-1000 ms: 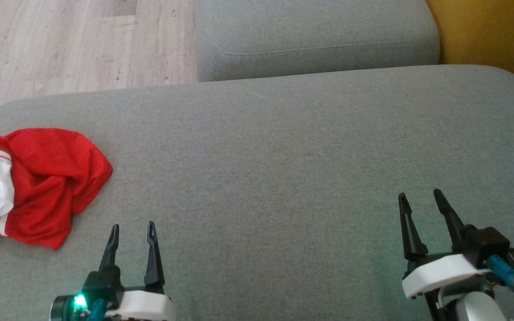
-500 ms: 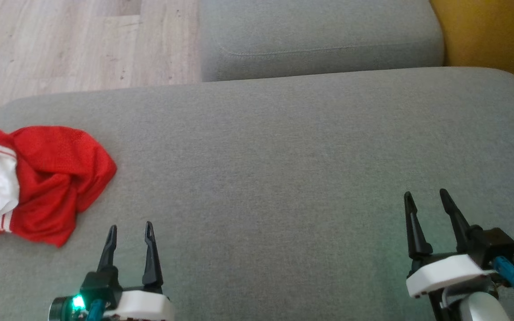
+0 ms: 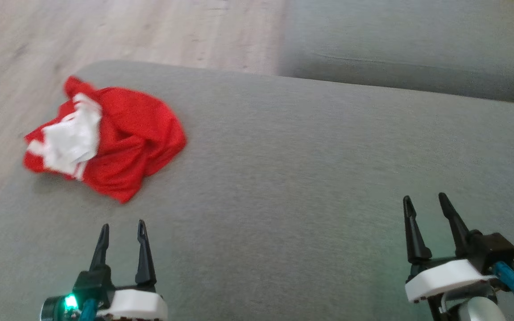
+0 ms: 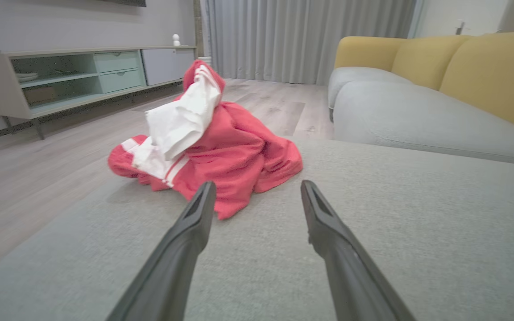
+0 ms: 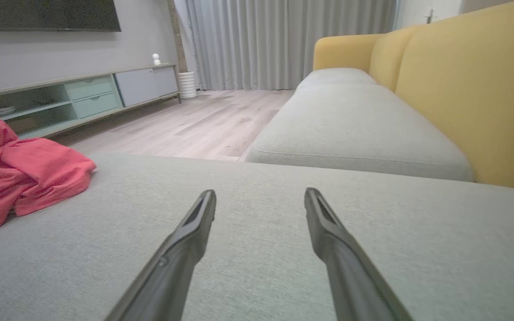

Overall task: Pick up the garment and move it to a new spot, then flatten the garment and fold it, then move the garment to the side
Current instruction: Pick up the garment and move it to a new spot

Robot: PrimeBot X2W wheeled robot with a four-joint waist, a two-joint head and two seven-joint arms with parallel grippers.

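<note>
The garment is a crumpled red jersey with white panels, heaped near the far left corner of the grey cushion. In the left wrist view the garment lies just ahead of my left gripper, a short gap from the fingertips. My left gripper hovers open at the lower left, below the heap, holding nothing. At the lower right my right gripper stands open and empty, far from the cloth. The right wrist view catches the garment at its left edge, with the right gripper over bare cushion.
A second grey seat cushion lies beyond, with yellow backrests to the right. Wooden floor runs past the cushion's left and far edges. A low media cabinet stands across the room, curtains behind.
The head camera has swung left, so the whole garment and the cushion's left edge are now in frame. Both grippers stay open in much the same place.
</note>
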